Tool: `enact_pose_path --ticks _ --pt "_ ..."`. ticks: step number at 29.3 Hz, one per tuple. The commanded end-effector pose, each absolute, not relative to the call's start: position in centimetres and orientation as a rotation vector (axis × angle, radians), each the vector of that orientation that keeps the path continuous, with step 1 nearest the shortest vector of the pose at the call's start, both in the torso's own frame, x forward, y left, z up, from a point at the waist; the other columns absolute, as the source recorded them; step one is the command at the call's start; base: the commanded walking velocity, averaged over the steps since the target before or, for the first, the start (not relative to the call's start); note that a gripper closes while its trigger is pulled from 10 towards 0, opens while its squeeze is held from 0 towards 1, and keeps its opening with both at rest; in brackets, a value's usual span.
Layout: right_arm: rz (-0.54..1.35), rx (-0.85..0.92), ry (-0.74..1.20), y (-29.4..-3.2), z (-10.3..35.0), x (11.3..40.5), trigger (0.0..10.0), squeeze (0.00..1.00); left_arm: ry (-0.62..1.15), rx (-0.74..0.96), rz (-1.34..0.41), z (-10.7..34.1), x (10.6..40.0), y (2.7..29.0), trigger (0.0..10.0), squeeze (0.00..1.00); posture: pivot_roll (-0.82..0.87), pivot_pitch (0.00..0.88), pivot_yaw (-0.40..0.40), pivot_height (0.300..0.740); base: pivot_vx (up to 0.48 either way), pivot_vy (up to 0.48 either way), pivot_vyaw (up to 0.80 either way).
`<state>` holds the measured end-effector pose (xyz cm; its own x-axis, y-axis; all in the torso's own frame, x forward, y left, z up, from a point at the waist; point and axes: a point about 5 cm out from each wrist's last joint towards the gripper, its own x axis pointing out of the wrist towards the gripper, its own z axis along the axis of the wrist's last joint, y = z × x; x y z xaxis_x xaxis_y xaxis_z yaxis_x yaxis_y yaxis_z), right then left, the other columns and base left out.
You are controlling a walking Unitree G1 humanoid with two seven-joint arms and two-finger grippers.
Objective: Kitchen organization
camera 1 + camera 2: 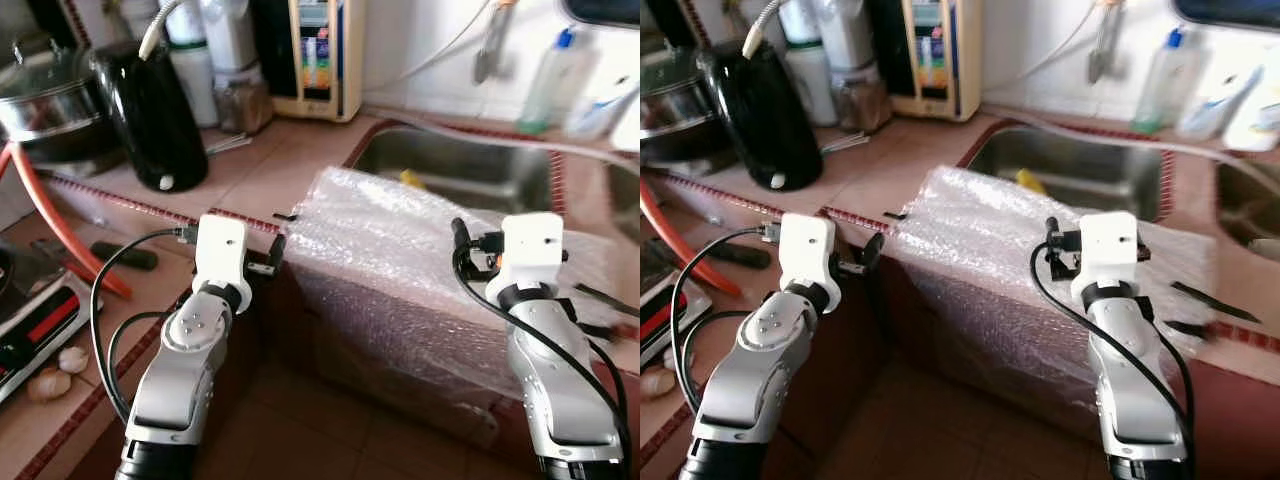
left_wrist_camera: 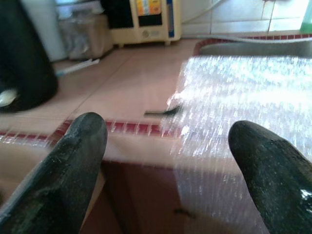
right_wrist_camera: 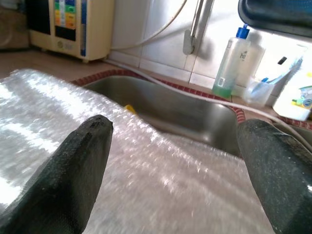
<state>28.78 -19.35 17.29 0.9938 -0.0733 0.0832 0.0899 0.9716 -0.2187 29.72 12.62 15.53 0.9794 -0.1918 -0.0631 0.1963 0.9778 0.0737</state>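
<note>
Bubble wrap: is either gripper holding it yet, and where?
No. Both the left gripper and the right gripper are open near the bubble wrap, gripping nothing.

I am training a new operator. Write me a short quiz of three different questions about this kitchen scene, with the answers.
1. True or false: the left gripper is open.
2. What does the bubble wrap lie over? A) the counter edge in front of the sink B) the kettle C) the floor
3. Fill in: the soap bottle stands behind the ____.

Key: 1 true; 2 A; 3 sink.
</note>
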Motion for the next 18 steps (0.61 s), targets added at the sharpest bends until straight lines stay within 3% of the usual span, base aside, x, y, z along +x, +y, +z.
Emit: enact_pose_path --ticks 1,14,18 --pt "-0.056 -0.222 -0.087 -18.77 17.60 28.93 10.0 0.00 0.063 0.082 -0.176 15.51 29.80 13.15 10.0 0.00 0.01 0.000 0.057 0.740 -0.281 0.000 0.00" --pt "-0.056 -0.222 -0.081 -18.76 17.46 28.90 10.0 0.00 0.073 0.074 -0.178 15.34 29.88 13.05 10.0 0.00 0.00 0.000 0.057 0.740 -0.308 0.000 0.00" --pt "-0.047 -0.216 -0.080 -18.61 17.41 28.91 10.0 0.00 0.052 0.058 -0.190 15.58 30.02 12.86 10.0 0.00 0.00 0.000 0.057 0.740 0.000 0.000 0.00"
